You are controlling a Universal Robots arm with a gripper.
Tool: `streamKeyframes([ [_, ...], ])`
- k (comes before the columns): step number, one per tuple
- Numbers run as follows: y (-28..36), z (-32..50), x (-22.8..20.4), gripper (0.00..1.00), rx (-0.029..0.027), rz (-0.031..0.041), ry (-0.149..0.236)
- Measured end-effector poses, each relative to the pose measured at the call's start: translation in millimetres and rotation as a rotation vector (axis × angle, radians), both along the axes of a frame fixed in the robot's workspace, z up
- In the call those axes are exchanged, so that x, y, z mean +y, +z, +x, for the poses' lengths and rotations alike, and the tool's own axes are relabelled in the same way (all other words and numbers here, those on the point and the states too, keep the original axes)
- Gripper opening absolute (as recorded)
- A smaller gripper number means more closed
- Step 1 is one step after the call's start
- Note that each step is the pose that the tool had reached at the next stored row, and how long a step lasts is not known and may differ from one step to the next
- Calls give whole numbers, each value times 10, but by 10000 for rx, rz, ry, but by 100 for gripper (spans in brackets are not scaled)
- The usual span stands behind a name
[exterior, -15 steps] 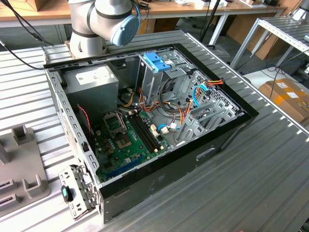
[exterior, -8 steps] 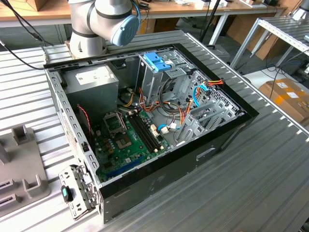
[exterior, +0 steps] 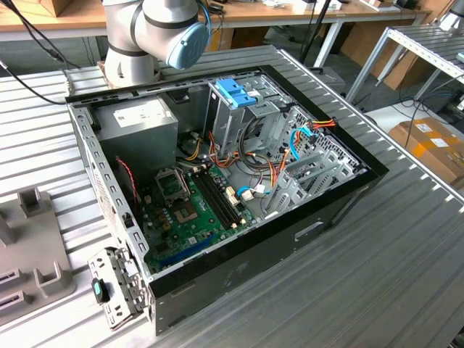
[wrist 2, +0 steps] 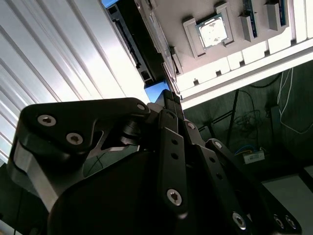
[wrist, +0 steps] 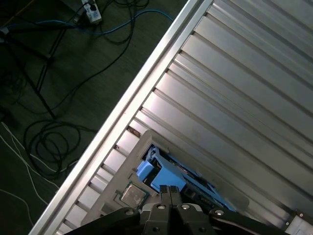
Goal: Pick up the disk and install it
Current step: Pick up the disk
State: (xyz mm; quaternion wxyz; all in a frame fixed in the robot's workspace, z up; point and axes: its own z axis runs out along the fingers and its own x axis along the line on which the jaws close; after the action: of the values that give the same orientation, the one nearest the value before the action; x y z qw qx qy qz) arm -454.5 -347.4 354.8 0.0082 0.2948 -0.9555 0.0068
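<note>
Ribbed metal table (exterior: 406,261) in a workshop, loose cables on the floor beyond its rail. An open computer case (exterior: 254,250) lies on its side on the table. Inside the case are a green circuit board (exterior: 188,210), a grey power-supply box (exterior: 138,123) and an upright metal cage (exterior: 228,127) topped by a blue bracket (exterior: 235,92).

Disk (wrist: 168,177): outside the case, lying near the table's rail, in a grey holder (wrist: 128,161) with a chip (wrist: 132,194) in it. Only its light-blue carrier can be made out plainly.

Gripper (wrist: 169,192): away from the case, with its tips over one end of the carrier in the first wrist view. The second wrist view agrees, with the gripper (wrist 2: 168,100) above the disk (wrist 2: 156,91). Jaws are drawn narrow, almost together. They do not pinch the carrier's edge; whether they meet it, I cannot tell.

Progress (judged): early.
- Pick-up is at the approach stage at most, and the disk looks to be resting in the holder.
- The disk is not yet in the case, so the install is undone.
</note>
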Motion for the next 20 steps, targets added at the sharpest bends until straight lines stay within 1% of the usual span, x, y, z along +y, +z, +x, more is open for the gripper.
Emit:
streamKeyframes([
  [11, 0, 0, 0, 11, 0, 0, 18],
  [20, 0, 0, 0, 11, 0, 0, 248],
])
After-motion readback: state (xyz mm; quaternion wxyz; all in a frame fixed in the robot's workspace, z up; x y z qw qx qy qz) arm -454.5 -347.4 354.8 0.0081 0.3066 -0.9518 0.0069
